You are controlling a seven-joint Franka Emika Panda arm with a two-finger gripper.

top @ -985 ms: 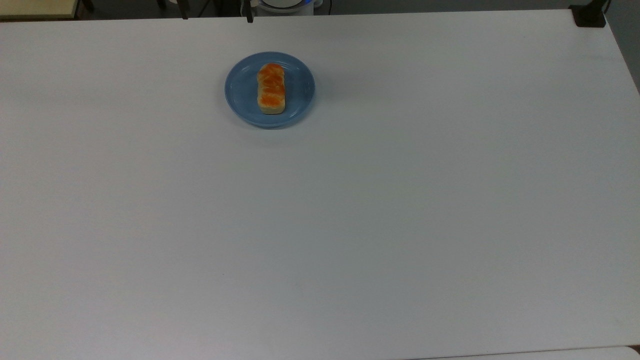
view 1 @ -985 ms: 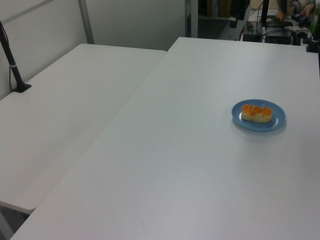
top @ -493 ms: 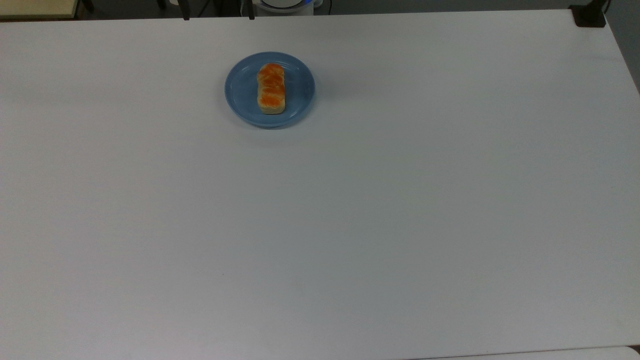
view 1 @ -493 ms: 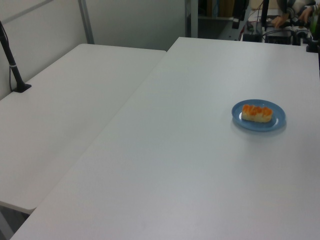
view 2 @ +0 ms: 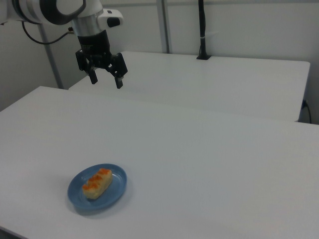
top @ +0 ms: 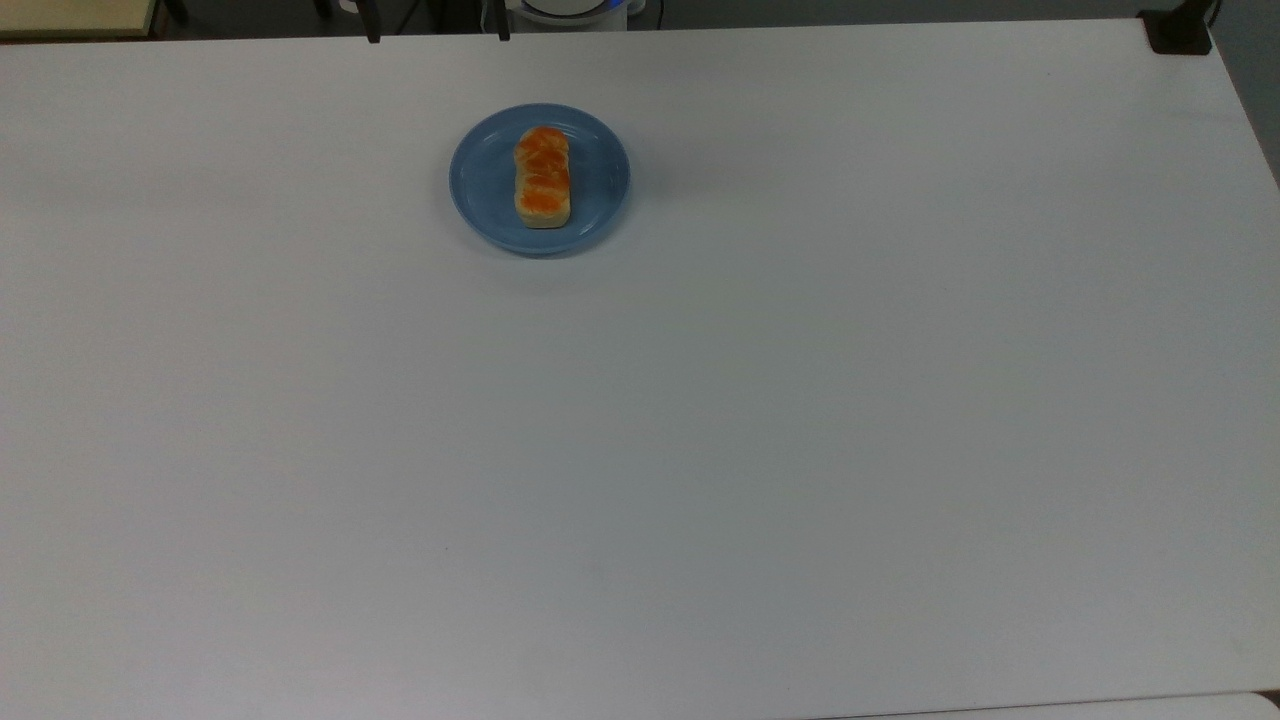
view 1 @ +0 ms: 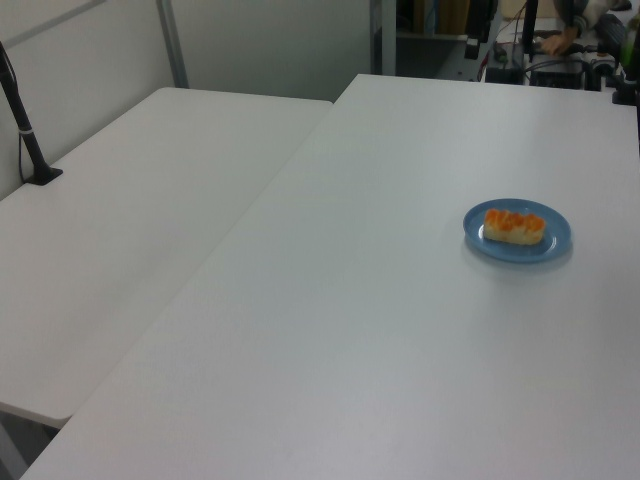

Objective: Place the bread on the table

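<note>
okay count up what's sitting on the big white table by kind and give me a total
Bread: 1, lying on the plate
Blue plate: 1, on the table
Total: 2

The bread (view 2: pixel 96 182) lies on the plate (view 2: pixel 115 191) on the worktop (view 2: pixel 209 164), well below the raised, spread-fingered claw (view 2: pixel 105 79) in the right view.
</note>
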